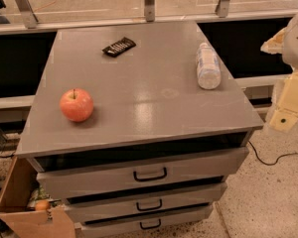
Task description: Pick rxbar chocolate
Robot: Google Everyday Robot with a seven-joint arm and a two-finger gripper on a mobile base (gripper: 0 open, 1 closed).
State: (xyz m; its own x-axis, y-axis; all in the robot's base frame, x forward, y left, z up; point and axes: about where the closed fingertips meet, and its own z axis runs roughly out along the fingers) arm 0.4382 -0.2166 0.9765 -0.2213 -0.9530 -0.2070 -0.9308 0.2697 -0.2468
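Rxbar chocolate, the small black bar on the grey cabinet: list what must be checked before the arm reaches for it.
1. Small flat black wrapped rxbar chocolate in plain view, lying flat near the rear of the grey cabinet top: ok.
2. Room around the bar: the round red apple and the clear plastic bottle, lying on its side, both sit well apart from it: ok.
3. Cream-coloured gripper positioned over the bar: not ok, it is at the right edge, beside the cabinet.
4. Gripper ready to grasp: ok.
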